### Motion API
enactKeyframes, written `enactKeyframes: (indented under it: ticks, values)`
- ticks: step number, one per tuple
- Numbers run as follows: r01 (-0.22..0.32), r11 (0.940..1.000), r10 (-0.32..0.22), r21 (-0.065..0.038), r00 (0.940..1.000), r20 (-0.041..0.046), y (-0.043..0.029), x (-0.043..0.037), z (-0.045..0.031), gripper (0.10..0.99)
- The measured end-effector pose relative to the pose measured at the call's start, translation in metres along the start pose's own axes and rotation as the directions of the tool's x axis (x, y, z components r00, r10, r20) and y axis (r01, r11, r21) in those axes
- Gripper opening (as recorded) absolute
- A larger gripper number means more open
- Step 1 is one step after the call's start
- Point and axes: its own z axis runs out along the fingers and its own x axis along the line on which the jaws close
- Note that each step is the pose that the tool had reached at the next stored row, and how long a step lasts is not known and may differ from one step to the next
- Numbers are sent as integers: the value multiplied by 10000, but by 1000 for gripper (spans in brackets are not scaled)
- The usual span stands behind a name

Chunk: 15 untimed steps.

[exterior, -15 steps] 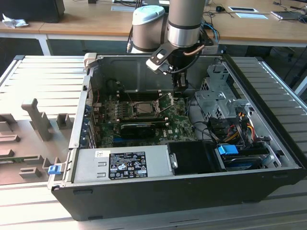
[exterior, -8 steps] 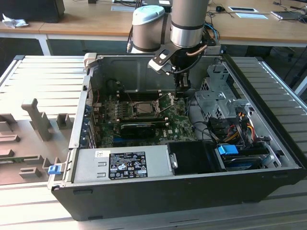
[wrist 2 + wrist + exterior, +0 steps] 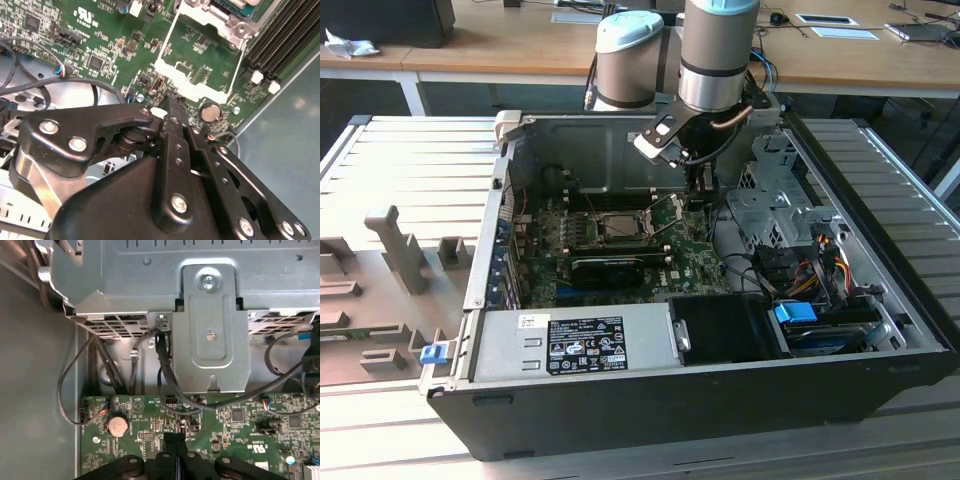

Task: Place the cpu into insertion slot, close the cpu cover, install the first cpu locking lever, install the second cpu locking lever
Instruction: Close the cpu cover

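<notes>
Hand (image 3: 171,101) closed, empty, over motherboard (image 3: 100,45) inside open case (image 3: 720,405); cpu (image 3: 611,226) sits in insertion slot (image 3: 584,229).

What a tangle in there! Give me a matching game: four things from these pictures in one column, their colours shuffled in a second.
Things:
1. circuit board
2. gripper
3. coin battery
4. clip at the case corner

Colours:
A. silver
B. green
C. blue
D. black

Pairs: 1-B, 2-D, 3-A, 4-C.
</notes>
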Motion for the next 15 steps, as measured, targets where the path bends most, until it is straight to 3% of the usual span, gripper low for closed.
enactKeyframes:
  ticks: [2, 4, 7, 10, 15]
  values:
    - [-2, 9991, 2, 420, 10000, 10, 0, 0, 0, 106]
    - [-4, 9976, 3, 686, 10000, 19, 1, 1, -22, 106]
    - [-7, 9967, 5, 811, 10000, 22, -3, 1, -66, 106]
    - [-5, 9964, 4, 844, 10000, 13, -31, 1, -88, 106]
    - [-4, 9964, 3, 845, 10000, 11, -172, -4, -97, 106]
